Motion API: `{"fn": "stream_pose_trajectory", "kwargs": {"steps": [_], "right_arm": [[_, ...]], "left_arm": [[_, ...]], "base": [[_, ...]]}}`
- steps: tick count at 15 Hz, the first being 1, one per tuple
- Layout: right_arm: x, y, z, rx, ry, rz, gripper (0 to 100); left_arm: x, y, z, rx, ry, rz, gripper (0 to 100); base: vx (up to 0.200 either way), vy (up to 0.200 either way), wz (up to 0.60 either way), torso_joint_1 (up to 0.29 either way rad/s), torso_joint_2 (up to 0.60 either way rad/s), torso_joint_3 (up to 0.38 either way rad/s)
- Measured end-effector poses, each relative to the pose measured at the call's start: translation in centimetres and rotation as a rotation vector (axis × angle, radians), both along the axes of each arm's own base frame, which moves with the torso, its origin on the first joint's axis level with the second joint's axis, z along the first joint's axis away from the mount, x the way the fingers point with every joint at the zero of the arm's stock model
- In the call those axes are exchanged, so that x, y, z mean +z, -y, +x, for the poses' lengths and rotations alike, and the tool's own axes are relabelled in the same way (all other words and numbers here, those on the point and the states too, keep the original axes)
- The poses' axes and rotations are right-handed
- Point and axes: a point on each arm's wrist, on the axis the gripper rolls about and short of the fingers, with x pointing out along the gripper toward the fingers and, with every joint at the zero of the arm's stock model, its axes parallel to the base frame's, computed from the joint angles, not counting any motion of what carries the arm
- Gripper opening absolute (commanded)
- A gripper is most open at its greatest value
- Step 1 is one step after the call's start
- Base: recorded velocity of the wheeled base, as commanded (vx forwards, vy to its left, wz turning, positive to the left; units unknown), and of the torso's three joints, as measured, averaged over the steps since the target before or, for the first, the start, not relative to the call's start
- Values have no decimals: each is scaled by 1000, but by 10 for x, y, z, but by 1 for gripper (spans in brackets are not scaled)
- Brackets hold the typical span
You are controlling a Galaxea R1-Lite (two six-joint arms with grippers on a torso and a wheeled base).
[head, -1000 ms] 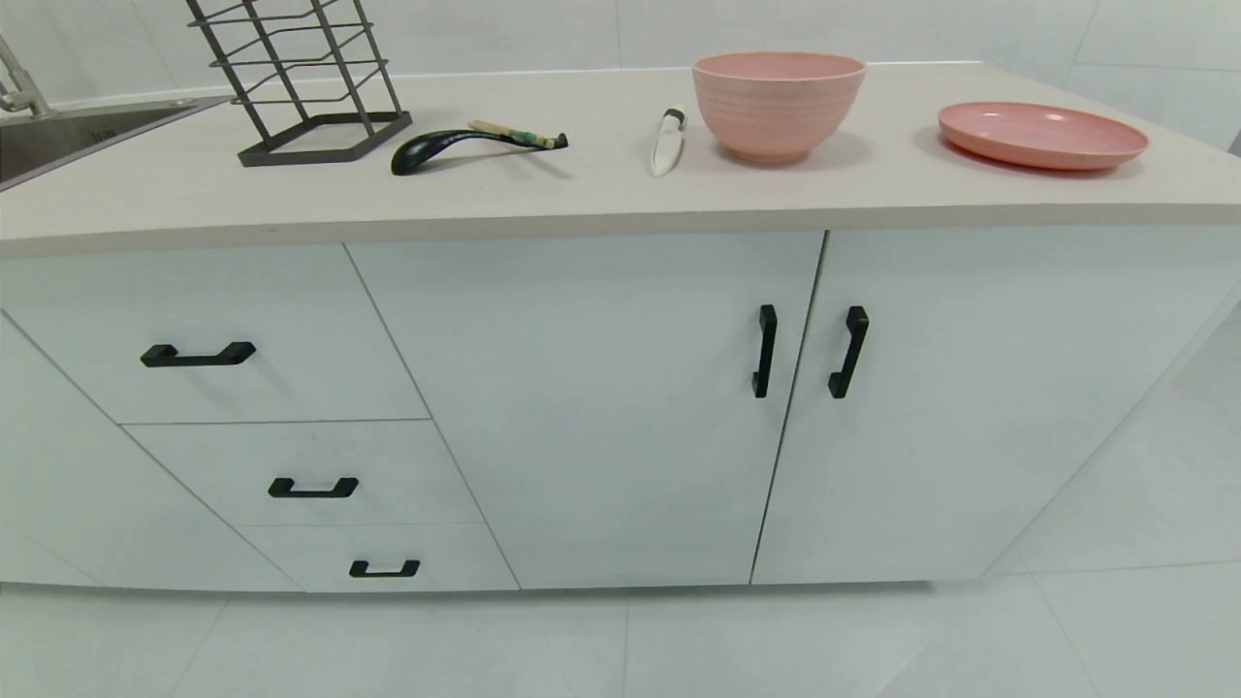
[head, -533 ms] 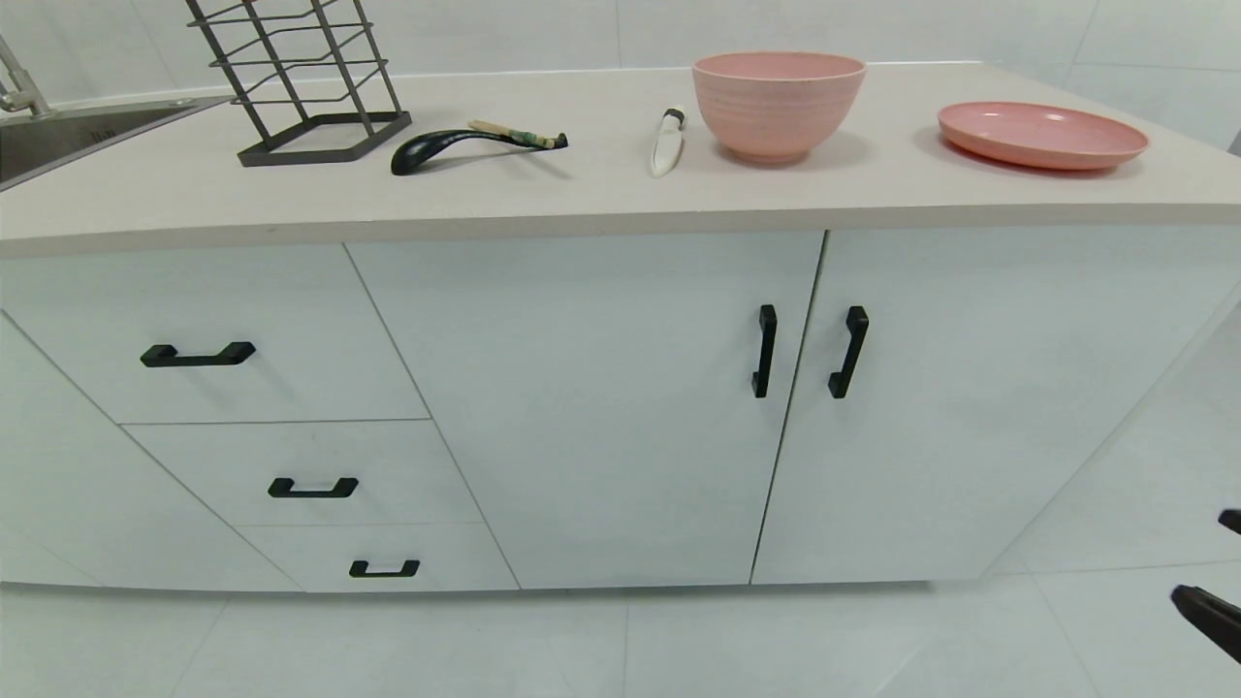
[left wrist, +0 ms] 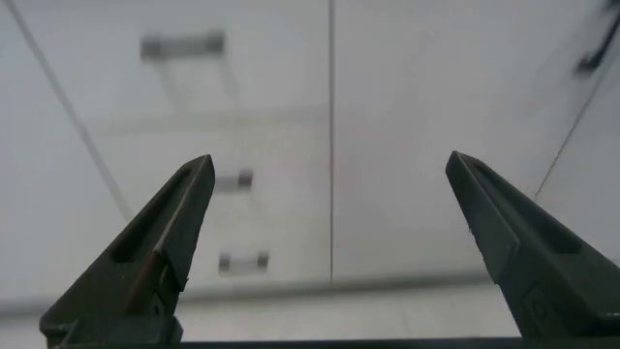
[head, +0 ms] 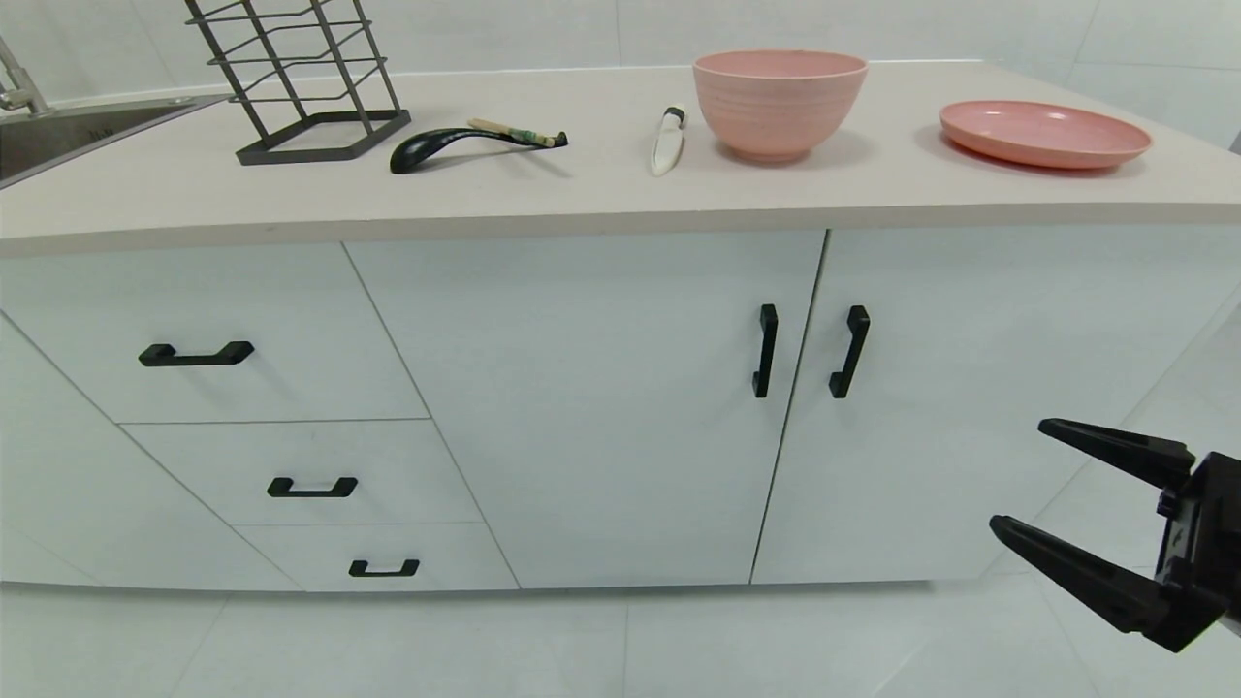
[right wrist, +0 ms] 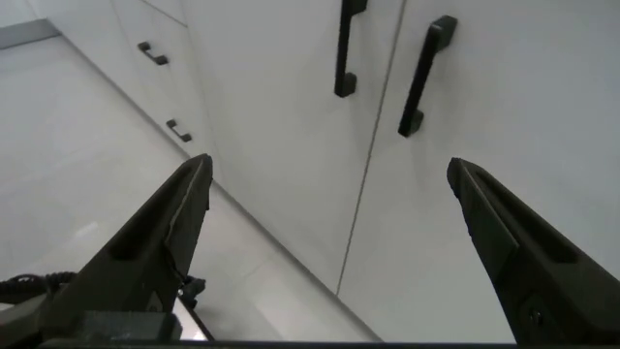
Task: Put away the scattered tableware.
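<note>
Closest to us, the R gripper (head: 1018, 474) hangs low in front of the right-hand cabinet door (head: 970, 407), fingers spread wide w/ nothing between them. The L gripper (left wrist: 328, 163) is likewise wide open and empty, facing the drawer fronts (head: 242, 388). Next come the black door handles (head: 766, 351), side by side, then the counter (head: 582, 199), whose front edge overhangs the doors. On it all the tableware lies untouched: a black spoon (head: 427, 147) w/ chopsticks (head: 512, 133) at its handle end, apparently touching it; a small white knife (head: 667, 143) just beside a pink bowl (head: 779, 102); and a pink plate (head: 1045, 134) set apart, near the counter's right end. Farther back on the left stand a wire rack (head: 310, 87) and the sink (head: 68, 131). Risks, as we judge them: an arm coming up from this low could clip the counter's overhang or a handle. Lifting the spoon would prob. drag the chopsticks, and vice versa. The bowl's smooth round wall could slip from a rim pinch, and a wide approach could knock the knife. The plate is shallow and lies flat, so fingers may shove it toward the edge rather than get under its rim. Nothing is put away yet; whether things go to rack, drawers or cupboard, we can't tell.
</note>
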Motion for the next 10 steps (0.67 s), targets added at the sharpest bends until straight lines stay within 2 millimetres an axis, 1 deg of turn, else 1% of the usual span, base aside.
{"fn": "stream_pose_trajectory", "kwargs": {"steps": [1, 2, 4, 6, 8, 10], "right_arm": [[0, -2, 7, 25, 9, -9, 100], [0, -3, 12, 47, 33, -14, 100], [0, -5, 19, 82, 63, -14, 100], [-1, -7, 27, 99, 73, -14, 100], [-3, -8, 34, 102, 70, -20, 100], [0, -10, 43, 107, 88, -23, 100]], "left_arm": [[8, 1, -2, -33, 78, 10, 100], [13, 1, -4, -66, 95, 13, 100], [30, 2, -7, -116, 100, 22, 100], [54, 4, -4, -203, 80, 48, 100], [74, 6, 10, -328, 27, 95, 100], [88, 10, 32, -481, -9, 169, 100]], "base": [[0, 0, 0, 0, 0, 0], [0, 0, 0, 0, 0, 0], [0, 0, 0, 0, 0, 0], [0, 0, 0, 0, 0, 0], [0, 0, 0, 0, 0, 0], [0, 0, 0, 0, 0, 0]]}}
